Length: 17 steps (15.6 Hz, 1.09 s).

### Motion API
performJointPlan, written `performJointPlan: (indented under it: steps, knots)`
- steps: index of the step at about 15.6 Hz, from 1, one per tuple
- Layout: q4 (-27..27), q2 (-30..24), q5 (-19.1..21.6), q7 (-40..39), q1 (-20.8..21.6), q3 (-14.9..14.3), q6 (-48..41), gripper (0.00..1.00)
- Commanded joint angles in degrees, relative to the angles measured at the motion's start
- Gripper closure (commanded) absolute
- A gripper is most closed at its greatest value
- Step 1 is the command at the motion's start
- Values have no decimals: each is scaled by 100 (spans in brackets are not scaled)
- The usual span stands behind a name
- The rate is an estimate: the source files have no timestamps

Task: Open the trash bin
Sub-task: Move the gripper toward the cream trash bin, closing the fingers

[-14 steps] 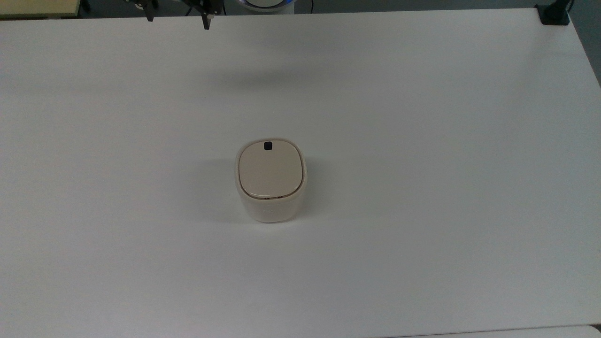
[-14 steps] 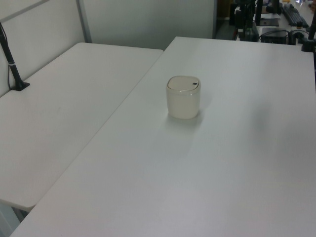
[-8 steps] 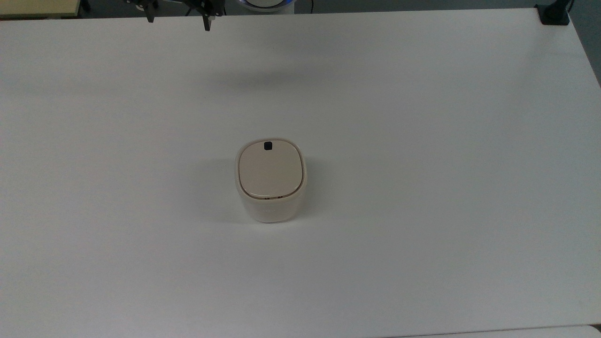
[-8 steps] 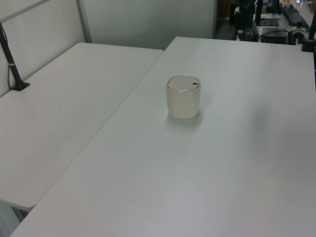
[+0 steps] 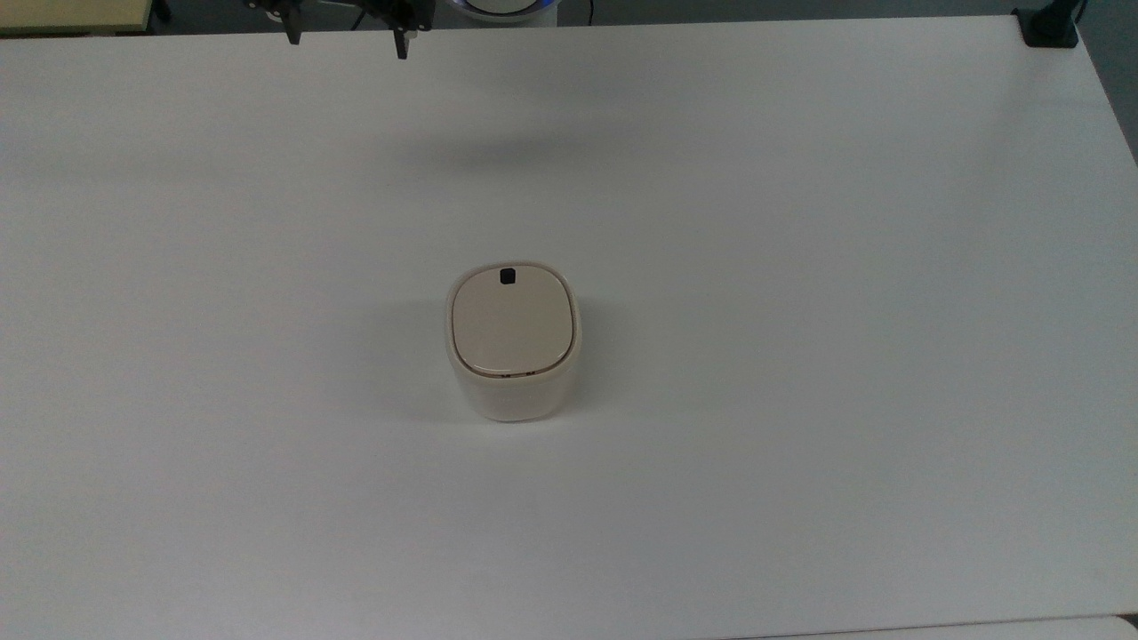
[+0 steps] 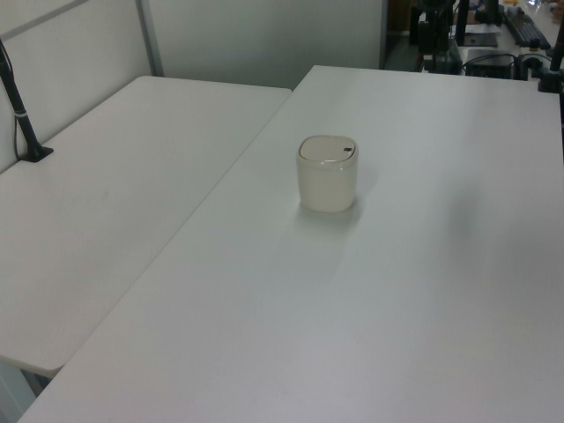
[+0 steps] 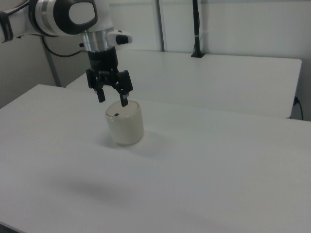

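The trash bin (image 5: pixel 513 342) stands mid-table, cream-white with a flat beige lid lying shut and a small black square button (image 5: pixel 508 276) at the lid's far edge in the top view. It also stands in the left view (image 6: pixel 328 173) and the right view (image 7: pixel 125 122). My gripper (image 5: pixel 347 40) hangs open at the top edge of the top view, well apart from the bin, nothing between its fingers. In the right view the gripper (image 7: pixel 112 99) is high above the table with both black fingers spread.
The white table (image 5: pixel 800 267) spreads wide around the bin. A second white table (image 6: pixel 106 194) adjoins it on the left view's left. A black clamp (image 5: pixel 1049 27) sits at the top view's far right corner.
The gripper has shifted slightly to the top view's right and a little lower in the picture. The bin has not moved and its lid stays shut.
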Motion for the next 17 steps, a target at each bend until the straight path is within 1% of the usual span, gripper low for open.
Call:
performJointPlan:
  steps: [1, 3, 5, 6, 7, 8, 12, 15, 17]
  knots:
    - [-41, -83, -45, -45, 459, -16, -26, 0]
    - [-41, -92, -45, -45, 618, -16, -26, 0]
    - [-41, -92, -54, -53, 671, -16, -18, 0]
    - [-41, -92, -54, -97, 671, -16, -18, 7]
    - [-41, -101, -54, -115, 680, -16, -9, 25]
    - [-41, -101, -45, -124, 680, -16, -9, 49]
    - [-41, -66, -36, -132, 785, -16, 9, 100]
    - [-41, -48, 7, -133, 785, -16, 96, 100]
    - [-59, -5, 156, -132, 785, -16, 394, 100]
